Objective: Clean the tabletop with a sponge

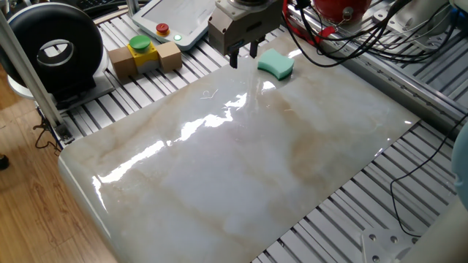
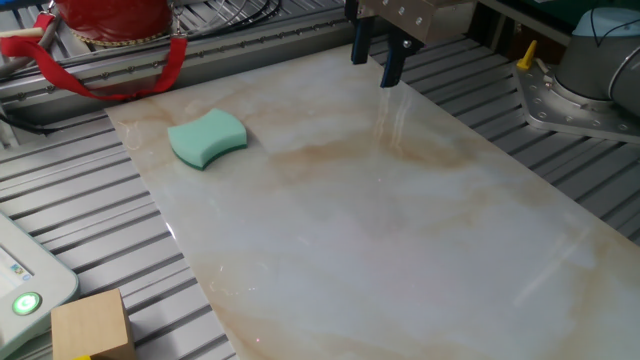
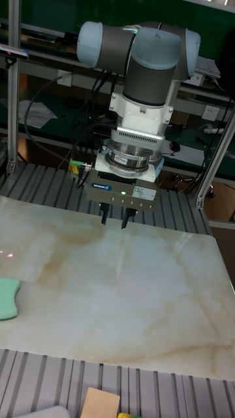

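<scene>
The teal sponge (image 1: 276,64) lies flat on the far corner of the marble tabletop (image 1: 256,161). It shows again in the other fixed view as sponge (image 2: 207,138) on the tabletop (image 2: 400,250), and at the left edge of the tall view as sponge (image 3: 6,298). My gripper (image 1: 243,55) hangs well above the tabletop's far edge, a short way left of the sponge and apart from it. Its dark fingers point down with a narrow gap and nothing between them, as the gripper (image 2: 376,57) and gripper (image 3: 115,218) also show.
A yellow-and-green button on wooden blocks (image 1: 144,52) and a black round device (image 1: 53,51) stand on the slatted frame at the left. A white control pendant (image 1: 172,22) lies behind the gripper. Red gear with cables (image 1: 340,9) crowds the back right.
</scene>
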Controlling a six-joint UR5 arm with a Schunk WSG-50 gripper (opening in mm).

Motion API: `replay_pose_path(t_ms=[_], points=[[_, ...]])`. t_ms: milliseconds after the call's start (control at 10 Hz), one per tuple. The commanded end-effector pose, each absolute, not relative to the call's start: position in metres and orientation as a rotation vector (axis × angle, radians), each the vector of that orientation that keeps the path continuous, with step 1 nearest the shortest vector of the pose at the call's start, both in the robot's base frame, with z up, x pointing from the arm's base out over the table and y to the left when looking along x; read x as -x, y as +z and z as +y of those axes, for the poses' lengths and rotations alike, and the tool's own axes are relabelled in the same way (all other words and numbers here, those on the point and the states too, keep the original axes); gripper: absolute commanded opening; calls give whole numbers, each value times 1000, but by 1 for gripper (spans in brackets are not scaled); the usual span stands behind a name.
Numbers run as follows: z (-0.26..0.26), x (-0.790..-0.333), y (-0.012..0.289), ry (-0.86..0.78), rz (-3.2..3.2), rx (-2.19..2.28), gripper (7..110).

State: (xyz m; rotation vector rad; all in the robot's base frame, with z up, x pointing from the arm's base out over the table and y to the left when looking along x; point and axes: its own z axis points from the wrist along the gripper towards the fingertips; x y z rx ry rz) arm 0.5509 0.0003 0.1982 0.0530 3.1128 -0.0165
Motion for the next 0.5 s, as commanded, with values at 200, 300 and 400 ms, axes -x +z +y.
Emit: replay_pose_path(t_ms=[200,300,400], points=[[2,-552,198,-5,3109,-34,7],[2,-551,199,-5,3114,-37,7],[2,-551,198,-10,3117,-37,7]])
